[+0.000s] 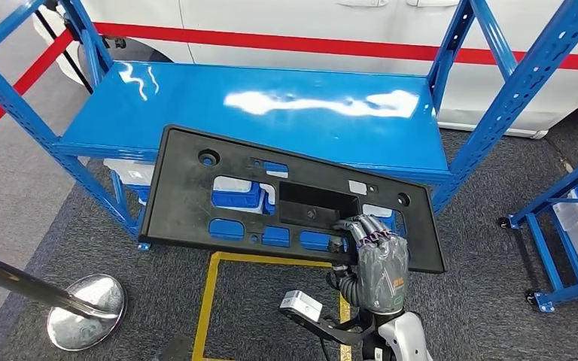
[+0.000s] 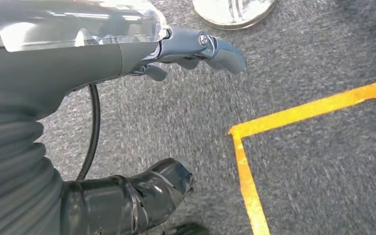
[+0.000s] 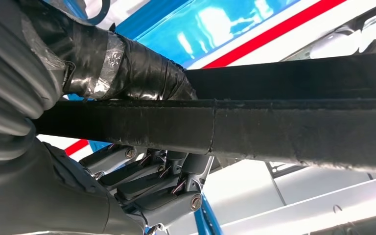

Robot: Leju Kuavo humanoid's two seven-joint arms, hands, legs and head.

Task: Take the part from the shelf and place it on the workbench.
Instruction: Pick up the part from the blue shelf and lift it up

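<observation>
Right hand (image 1: 376,259) fingers clamped on black part (image 1: 196,203) | left hand (image 2: 127,54) fingers apart | blue shelf (image 1: 196,105), grey carpet (image 1: 482,226)

Part (image 1: 196,203): long flat black plastic panel with rectangular cut-outs and round holes, held tilted in front of the blue shelf (image 1: 286,105), gripped at its near edge

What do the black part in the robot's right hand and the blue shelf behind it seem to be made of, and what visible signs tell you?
Black part: probably moulded plastic, matte; dull surface with shaped cut-outs and holes, gripped by the right hand.
Blue shelf: likely painted metal, glossy; bright reflections on the deck, perforated uprights.
</observation>
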